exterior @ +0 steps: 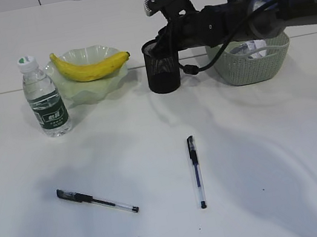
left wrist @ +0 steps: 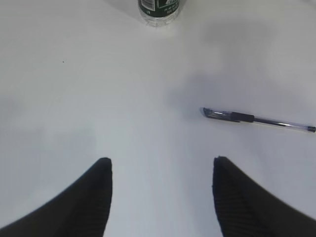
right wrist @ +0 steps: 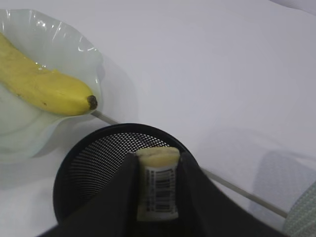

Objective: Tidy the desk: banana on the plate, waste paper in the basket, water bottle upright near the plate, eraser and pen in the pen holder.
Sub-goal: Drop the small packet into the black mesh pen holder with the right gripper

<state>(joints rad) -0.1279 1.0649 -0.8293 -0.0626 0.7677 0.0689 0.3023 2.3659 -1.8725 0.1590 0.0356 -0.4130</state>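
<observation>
The right pincer (right wrist: pixel 157 190) is gripping a small pale eraser in a barcoded paper sleeve (right wrist: pixel 157 183) over the mouth of the round black mesh pen holder (right wrist: pixel 94 160); the exterior view is hiding that eraser behind the arm. The left pincer (left wrist: pixel 162 170), with ribbed black fingers (left wrist: pixel 98 185), is hanging wide and empty over the white table (left wrist: pixel 74 98), near a clear-barrelled black-capped pen (left wrist: pixel 256 119).

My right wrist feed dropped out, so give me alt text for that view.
The right gripper holds the eraser between its fingers, directly above the open black mesh pen holder. Upper left, the banana lies on the pale green plate; the white table fills most of the rest.
</observation>
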